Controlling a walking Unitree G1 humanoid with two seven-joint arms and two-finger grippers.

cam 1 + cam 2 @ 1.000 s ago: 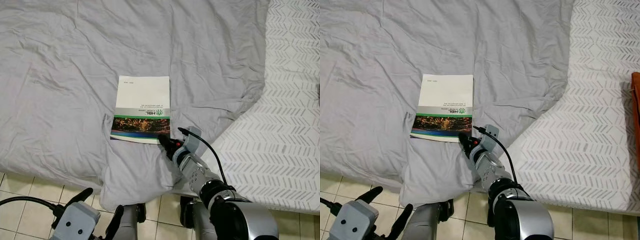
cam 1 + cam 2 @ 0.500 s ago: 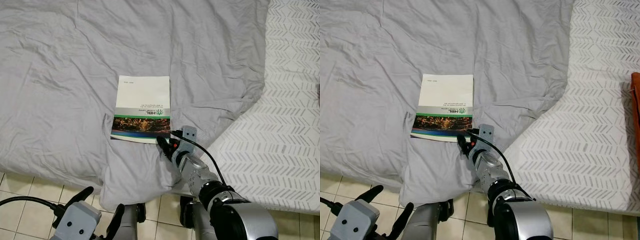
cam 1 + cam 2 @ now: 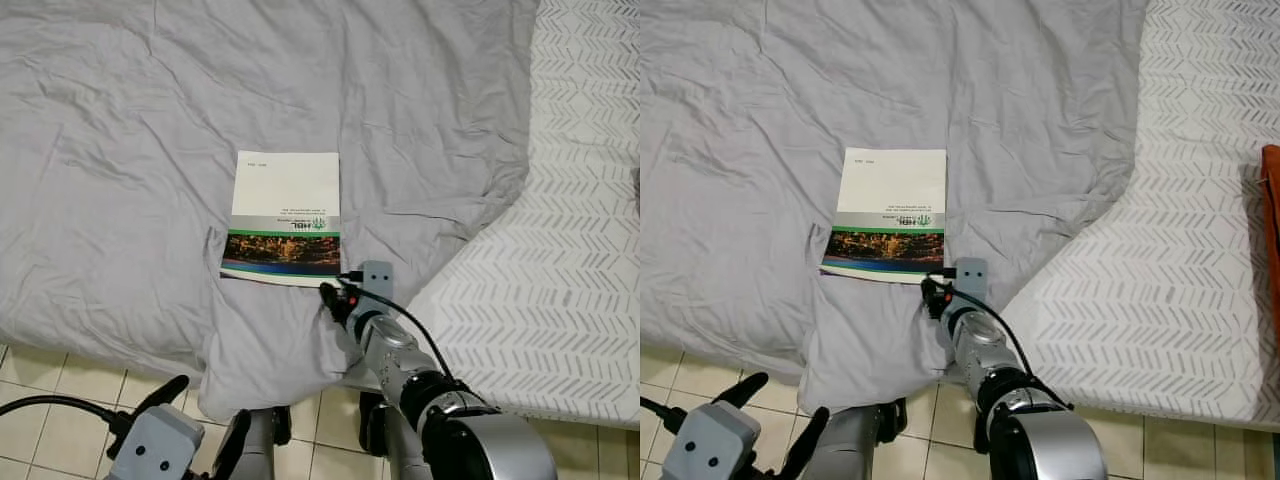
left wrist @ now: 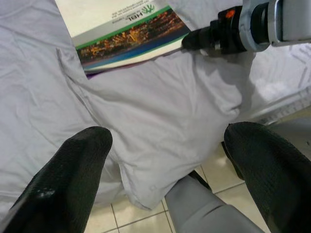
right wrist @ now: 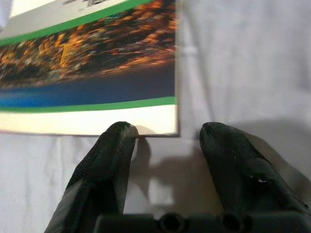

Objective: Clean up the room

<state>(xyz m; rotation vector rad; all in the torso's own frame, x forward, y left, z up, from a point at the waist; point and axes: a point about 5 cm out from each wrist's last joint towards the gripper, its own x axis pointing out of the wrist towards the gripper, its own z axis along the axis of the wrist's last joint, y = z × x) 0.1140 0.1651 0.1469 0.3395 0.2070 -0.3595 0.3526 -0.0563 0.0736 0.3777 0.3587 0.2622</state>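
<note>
Booklet: flat, glossy, on wrinkled grey duvet near bed edge.
Right claw: fingers parted at booklet's corner, empty.
Left claw: wide, high over tiled floor.
Mattress: chevron-patterned.

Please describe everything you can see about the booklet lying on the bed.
The booklet is thin, closed and lies flat on the grey duvet. Its cover looks like glossy paper: white upper part, green stripes, a night city photo. The right gripper, fingers open, sits at its near right corner; one finger reaches the edge.
</note>
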